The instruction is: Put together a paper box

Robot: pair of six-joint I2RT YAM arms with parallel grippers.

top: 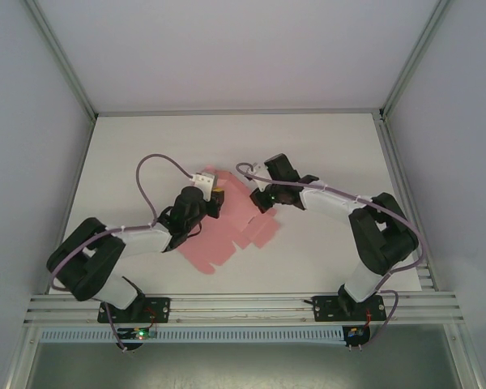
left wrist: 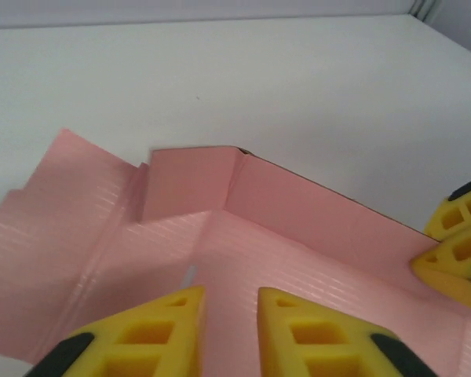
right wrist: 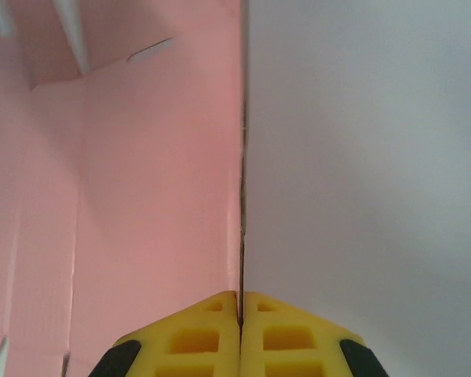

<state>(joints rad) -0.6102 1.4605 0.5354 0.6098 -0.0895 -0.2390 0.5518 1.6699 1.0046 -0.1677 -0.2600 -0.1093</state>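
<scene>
**A:** White table [top: 332, 154], white enclosure. Where's the box [top: 227, 235] sitting?

**B:** Mid-table and mostly flat. From my top view its long axis runs near-left to far-right, and one side is folded up. My right gripper [right wrist: 240, 298] is pinched tight on that raised side's edge. My left gripper [left wrist: 229, 302] hangs well above the floor panel, fingers a bit apart and gripping nothing, with the raised corner straight ahead. I reckon the left is closer to the next flap.
</scene>
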